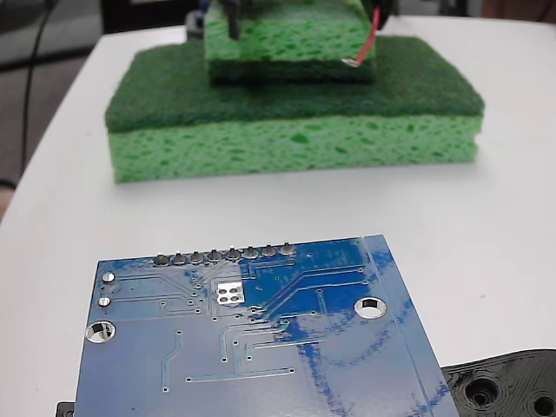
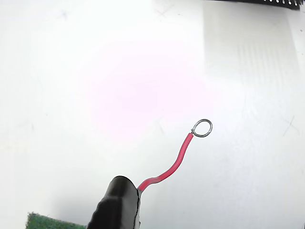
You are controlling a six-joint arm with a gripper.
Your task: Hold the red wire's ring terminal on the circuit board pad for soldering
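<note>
the red wire [image 2: 174,162] sticks out of a black claw [image 2: 116,202] at the bottom of the wrist view, and it points up toward 1 o'clock. the claw looks closed on the wire, but its fingers are hard to make out. at the wire's tip sits the ring terminal [image 2: 202,128], a tiny silver loop. it hangs in the air over the plain white tabletop [image 2: 71,95] and touches nothing. in the fixed view the wire [image 1: 372,36] shows at 1 o'clock, far at the back, in front of a small green sponge [image 1: 287,35] that lies on top of a big green sponge [image 1: 295,139]. the blue circuit board [image 1: 330,347] lies flat near the camera, at 6 o'clock. its little silver pad [image 1: 229,294] with four dark dots faces up, so the ring can be laid right on it. the ring and the pad are well apart. a black plastic part [image 1: 504,387] peeks in at 5 o'clock. i think the wire is held by its far end so the ring stays free to reach the pad.
</note>
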